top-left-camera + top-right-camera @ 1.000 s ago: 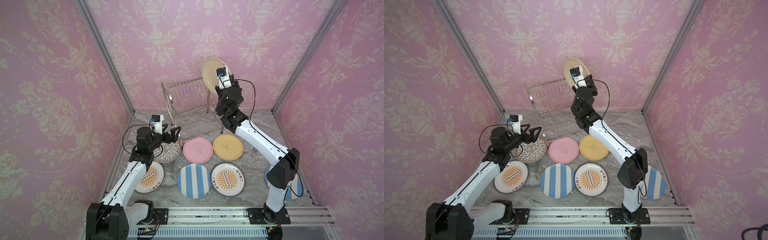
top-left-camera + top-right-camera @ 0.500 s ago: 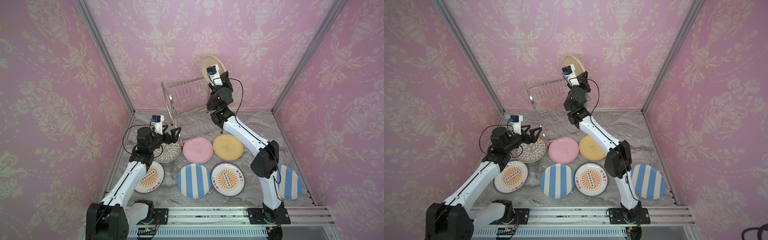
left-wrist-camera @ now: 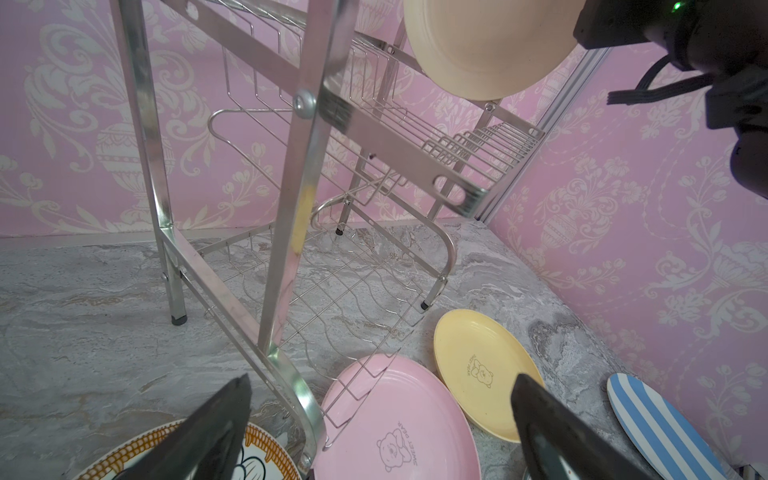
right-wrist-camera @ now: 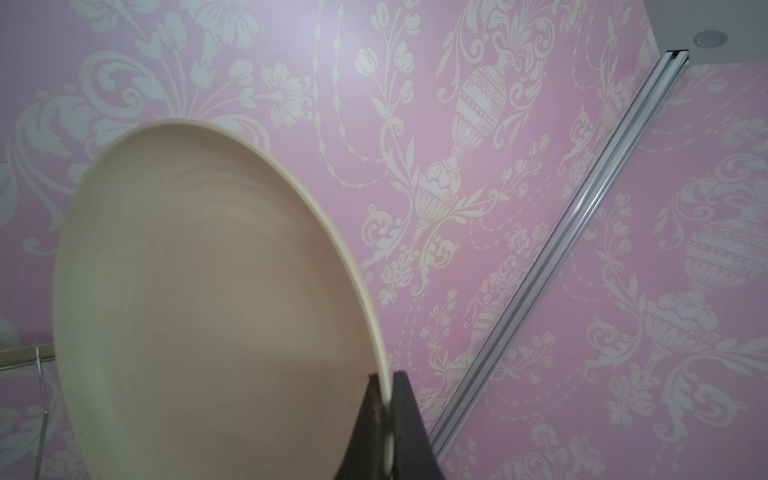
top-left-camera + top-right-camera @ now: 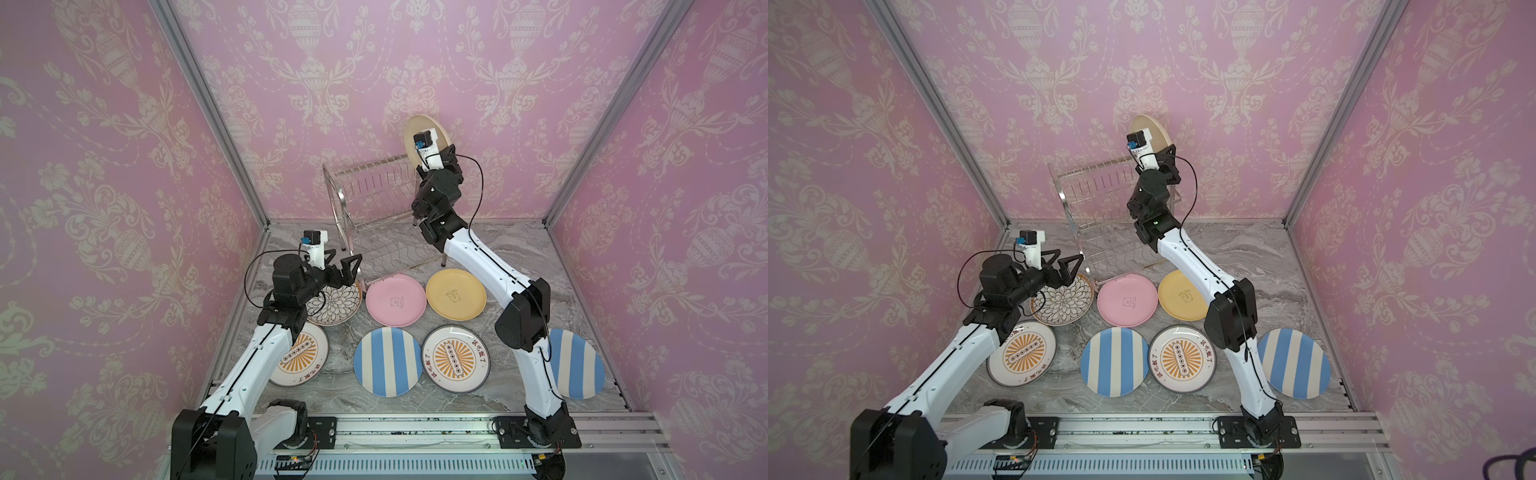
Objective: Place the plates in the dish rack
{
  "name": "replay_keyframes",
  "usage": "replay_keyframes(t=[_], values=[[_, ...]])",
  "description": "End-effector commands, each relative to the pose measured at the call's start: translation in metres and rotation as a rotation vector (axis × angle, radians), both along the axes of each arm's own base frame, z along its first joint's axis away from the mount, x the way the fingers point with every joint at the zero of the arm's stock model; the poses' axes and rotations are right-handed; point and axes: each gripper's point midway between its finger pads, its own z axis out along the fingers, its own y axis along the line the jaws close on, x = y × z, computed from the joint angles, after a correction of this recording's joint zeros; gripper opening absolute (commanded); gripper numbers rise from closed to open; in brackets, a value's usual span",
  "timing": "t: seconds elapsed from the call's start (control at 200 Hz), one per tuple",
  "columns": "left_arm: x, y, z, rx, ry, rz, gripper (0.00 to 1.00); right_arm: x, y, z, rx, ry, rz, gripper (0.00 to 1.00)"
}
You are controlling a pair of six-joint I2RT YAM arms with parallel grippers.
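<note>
Here, the right arm goes up from its base at the lower right of the frame in both top views. It bends at a dark elbow, and the white forearm slants up and to the left, to the right end of the dish rack (image 5: 374,195). The wrist is roughly level, tipped slightly up. In the wrist view the right pincer (image 4: 386,415) is clamped on the rim of the cream plate (image 5: 417,124), at its lower edge.

The cream plate stands on its edge, high above the upper tier, in the upper middle of the frame against the back wall. It looks like a narrow oval with the long axis almost vertical, leaning a little. The hollow face is turned to the wrist camera. I cannot tell if it touches the rack.

The left arm comes from the lower left and reaches up and right. The left pincer (image 5: 343,261) is about level, with jaws apart and empty, over the petal-patterned plate (image 5: 336,305) and just beside the rack's left leg.

Seven plates lie flat on the surface (image 5: 498,249), among them the pink plate (image 5: 396,300) and the yellow plate (image 5: 456,294).
</note>
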Motion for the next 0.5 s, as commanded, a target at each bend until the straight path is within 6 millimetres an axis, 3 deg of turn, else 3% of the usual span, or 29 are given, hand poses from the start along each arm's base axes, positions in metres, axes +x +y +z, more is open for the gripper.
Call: replay_keyframes(t=[0.0,0.28,0.495], values=[[-0.007,-0.004,-0.003,0.004,0.011,-0.027,0.99,0.002,-0.005,0.006,0.05,-0.033,-0.003,0.0],[-0.007,-0.004,-0.003,0.008,0.007,-0.022,0.99,0.012,-0.003,-0.006,0.058,-0.019,0.001,0.0],[-0.007,-0.003,-0.001,0.007,0.0,-0.021,0.99,0.017,-0.009,-0.003,0.061,-0.028,-0.018,0.0]])
